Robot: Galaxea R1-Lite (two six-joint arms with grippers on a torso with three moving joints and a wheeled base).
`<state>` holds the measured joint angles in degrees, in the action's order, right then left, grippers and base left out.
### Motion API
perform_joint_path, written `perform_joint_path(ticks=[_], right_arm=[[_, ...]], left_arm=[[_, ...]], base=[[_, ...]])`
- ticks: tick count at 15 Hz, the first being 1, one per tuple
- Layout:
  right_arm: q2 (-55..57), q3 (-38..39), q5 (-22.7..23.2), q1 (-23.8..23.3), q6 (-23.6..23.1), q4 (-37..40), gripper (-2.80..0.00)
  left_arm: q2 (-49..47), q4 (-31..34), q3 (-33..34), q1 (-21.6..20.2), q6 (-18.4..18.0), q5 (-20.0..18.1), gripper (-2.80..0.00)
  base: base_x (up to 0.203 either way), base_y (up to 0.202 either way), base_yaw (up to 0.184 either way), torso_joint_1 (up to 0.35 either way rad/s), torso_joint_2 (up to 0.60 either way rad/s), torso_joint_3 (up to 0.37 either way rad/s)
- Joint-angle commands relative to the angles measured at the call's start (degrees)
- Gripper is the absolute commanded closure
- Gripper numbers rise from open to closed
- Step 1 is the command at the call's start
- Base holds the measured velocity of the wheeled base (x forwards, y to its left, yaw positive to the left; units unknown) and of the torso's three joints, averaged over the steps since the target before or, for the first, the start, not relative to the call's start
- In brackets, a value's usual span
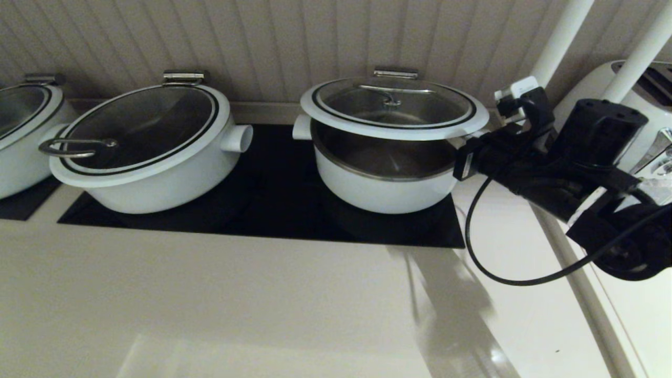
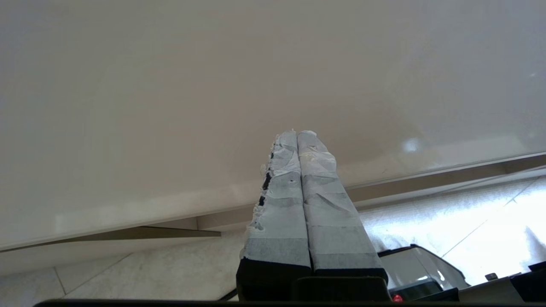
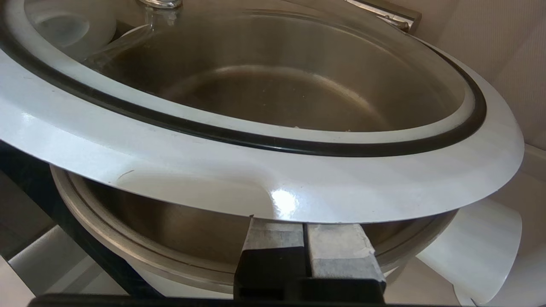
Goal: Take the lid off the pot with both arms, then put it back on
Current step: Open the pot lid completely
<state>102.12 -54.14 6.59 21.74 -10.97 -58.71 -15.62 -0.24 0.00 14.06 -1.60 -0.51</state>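
head view: lid (image 1: 394, 107) above pot (image 1: 386, 189)

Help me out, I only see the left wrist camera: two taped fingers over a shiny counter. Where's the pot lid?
Observer: The lid is raised above the pot. A gap along the front shows the steel inside.
Operator: What's holding it up?
Observer: The right gripper. Its fingers are pressed together under the lid's white rim, on the pot's right side.
Operator: Is my left one helping?
Observer: No. The left gripper doesn't show in the head view at all, and nothing touches the lid's left side.
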Motion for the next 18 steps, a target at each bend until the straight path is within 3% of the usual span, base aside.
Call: perform_joint_path(ticks=[1,9,11,15,18], right_arm=[[0.01,0.00,0.09,0.06,-0.10,-0.35,0.00],[-0.08,0.10,0.09,-0.03,-0.01,-0.35,0.00],[-0.08,0.15,0.09,0.02,-0.01,-0.35,0.00],[0.01,0.09,0.09,-0.03,0.07,-0.35,0.00],[0.01,0.00,0.09,-0.03,0.07,-0.35,0.00]], left_arm=[[-0.38,-0.04,0.00,0.08,0.01,-0.02,0.00],[-0.38,-0.02,0.00,-0.11,0.01,-0.02,0.00],[-0.49,-0.04,0.00,-2.32,0.01,-0.02,0.00],[-0.55,-0.02,0.00,-11.06,0.01,-0.02,0.00],[5.02,-0.03,0.00,-13.00,0.08,-0.02,0.00]], base=[[0.000,0.000,0.000,0.000,0.00,0.000],[0.000,0.000,0.000,0.000,0.00,0.000],[0.000,0.000,0.000,0.000,0.00,0.000],[0.000,0.000,0.000,0.000,0.00,0.000],[0.000,0.000,0.000,0.000,0.00,0.000]])
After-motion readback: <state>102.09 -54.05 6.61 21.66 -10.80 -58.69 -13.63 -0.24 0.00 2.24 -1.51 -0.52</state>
